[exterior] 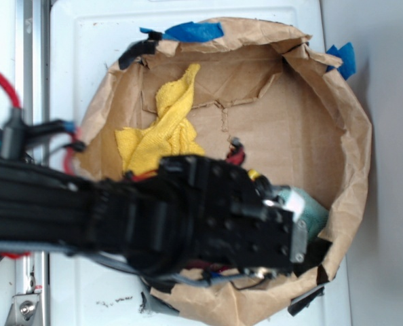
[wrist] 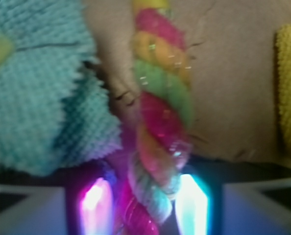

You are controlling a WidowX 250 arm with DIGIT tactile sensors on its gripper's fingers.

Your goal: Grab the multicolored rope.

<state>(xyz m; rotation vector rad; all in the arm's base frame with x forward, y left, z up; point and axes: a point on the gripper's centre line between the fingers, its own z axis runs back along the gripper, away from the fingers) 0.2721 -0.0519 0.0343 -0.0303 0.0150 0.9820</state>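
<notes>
In the wrist view the multicolored rope [wrist: 161,93], twisted in red, yellow and green strands, runs from the top down between my two lit fingers [wrist: 97,205]. My gripper [wrist: 144,200] is still open around the rope's lower end, with a gap between the rope and the left finger. In the exterior view the black gripper [exterior: 276,231] hangs low over the right half of the brown paper basin and covers most of the rope. Only a small red and yellow bit of the rope [exterior: 241,159] shows past the gripper's top edge.
A yellow cloth [exterior: 164,132] lies in the left of the crumpled paper basin [exterior: 354,156]; in the wrist view the cloth [wrist: 290,88] is at the right edge. A teal cloth [exterior: 304,207] [wrist: 37,93] lies just beside the rope. Blue tape [exterior: 195,30] marks the basin's rim.
</notes>
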